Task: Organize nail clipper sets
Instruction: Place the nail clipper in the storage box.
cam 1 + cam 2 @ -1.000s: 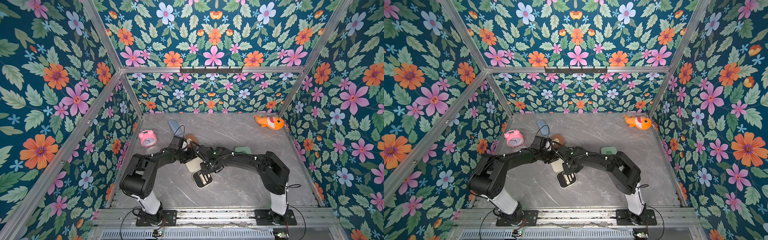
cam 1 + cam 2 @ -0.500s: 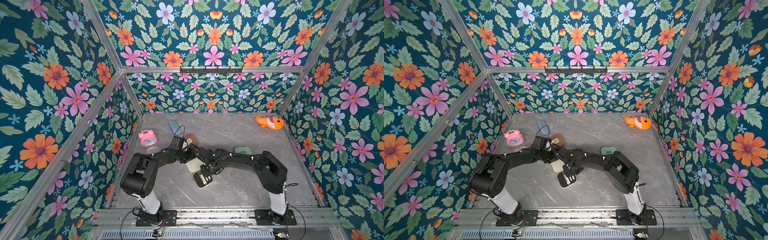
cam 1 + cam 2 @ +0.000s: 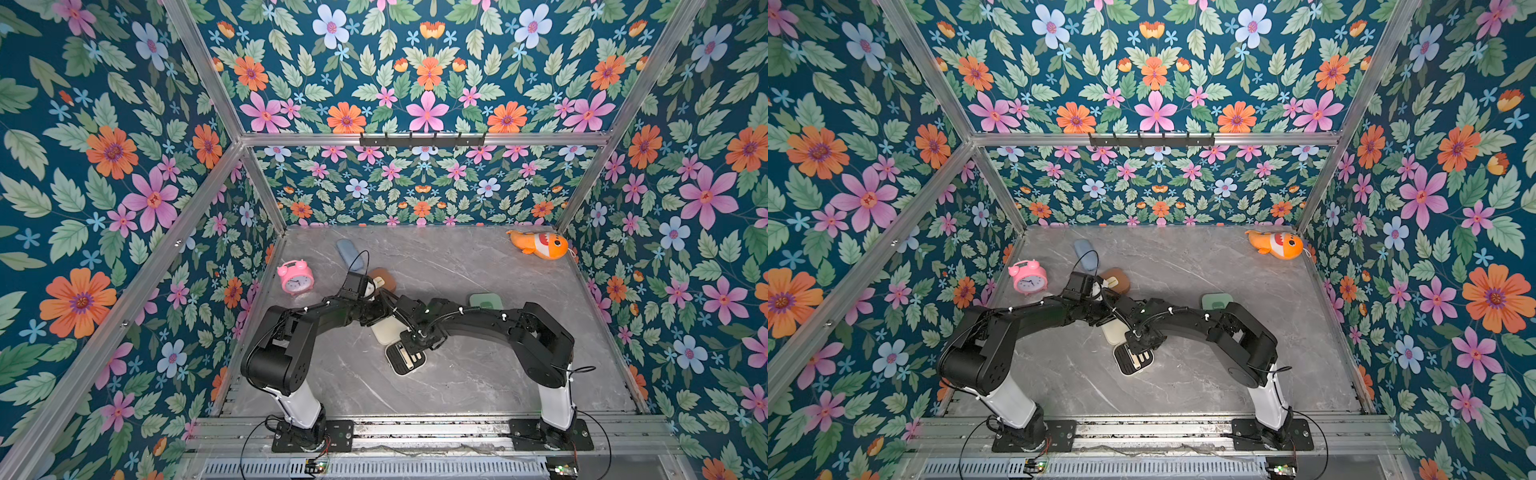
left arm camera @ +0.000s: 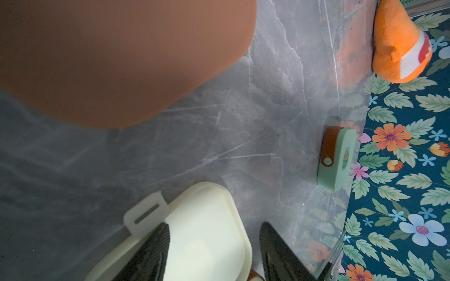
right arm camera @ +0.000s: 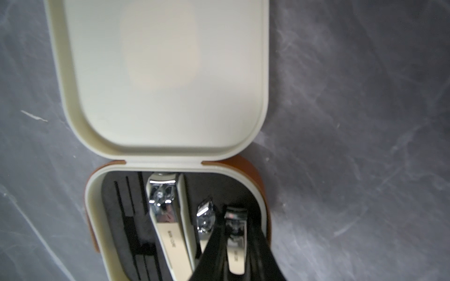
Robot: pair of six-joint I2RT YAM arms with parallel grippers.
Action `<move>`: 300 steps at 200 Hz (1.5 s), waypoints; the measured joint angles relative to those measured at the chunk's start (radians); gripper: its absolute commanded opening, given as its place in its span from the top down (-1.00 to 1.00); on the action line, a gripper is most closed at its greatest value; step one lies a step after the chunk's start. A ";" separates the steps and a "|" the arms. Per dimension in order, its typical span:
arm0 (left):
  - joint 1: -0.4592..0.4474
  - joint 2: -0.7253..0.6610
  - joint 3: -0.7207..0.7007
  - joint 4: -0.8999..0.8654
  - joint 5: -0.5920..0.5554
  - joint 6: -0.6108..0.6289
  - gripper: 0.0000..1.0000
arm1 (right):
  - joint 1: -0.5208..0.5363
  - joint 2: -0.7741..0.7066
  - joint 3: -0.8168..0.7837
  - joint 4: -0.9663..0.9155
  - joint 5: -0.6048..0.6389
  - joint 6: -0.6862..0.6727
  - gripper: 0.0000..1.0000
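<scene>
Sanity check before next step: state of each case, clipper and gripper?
cream case: open, lid folded flat back.
large clipper: lying in the black insert.
small clipper: in the insert, flanked by right gripper.
brown case: looks closed.
mint green case: closed, strap snapped.
left gripper: open, over the cream case's lid.
right gripper: nearly shut around small clipper; grip unclear.

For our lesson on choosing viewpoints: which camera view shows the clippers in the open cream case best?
The right wrist view: the clippers sit close up in the black insert, each distinct. Both top views show them as tiny pale slivers beside the right arm. The left wrist view shows only the cream lid.
</scene>
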 measured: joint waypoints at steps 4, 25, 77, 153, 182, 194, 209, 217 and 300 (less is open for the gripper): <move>0.000 0.000 0.000 0.000 0.000 0.000 -0.24 | 0.000 0.002 0.003 -0.004 0.002 0.000 0.56; 0.000 -0.001 0.000 -0.001 0.000 0.000 -0.24 | 0.000 0.009 0.017 -0.018 0.005 0.000 0.56; 0.000 -0.002 -0.001 -0.002 0.001 0.000 -0.24 | -0.005 0.025 0.047 -0.047 0.027 0.004 0.48; 0.000 -0.002 -0.003 0.004 0.001 0.000 -0.24 | -0.012 0.032 0.085 -0.066 0.046 0.010 0.36; 0.000 -0.002 -0.005 0.005 0.002 0.000 -0.24 | -0.018 0.032 0.093 -0.080 0.063 0.016 0.38; 0.000 -0.002 -0.005 0.006 0.002 0.000 -0.24 | -0.018 0.032 0.095 -0.085 0.068 0.016 0.39; 0.000 -0.002 -0.005 0.006 0.002 0.000 -0.24 | -0.018 0.032 0.096 -0.088 0.071 0.016 0.41; 0.000 -0.002 -0.006 0.007 0.002 0.000 -0.24 | -0.018 0.031 0.096 -0.091 0.072 0.016 0.40; 0.000 -0.002 -0.006 0.009 0.002 0.000 -0.24 | -0.030 0.013 0.105 -0.097 0.073 0.023 0.53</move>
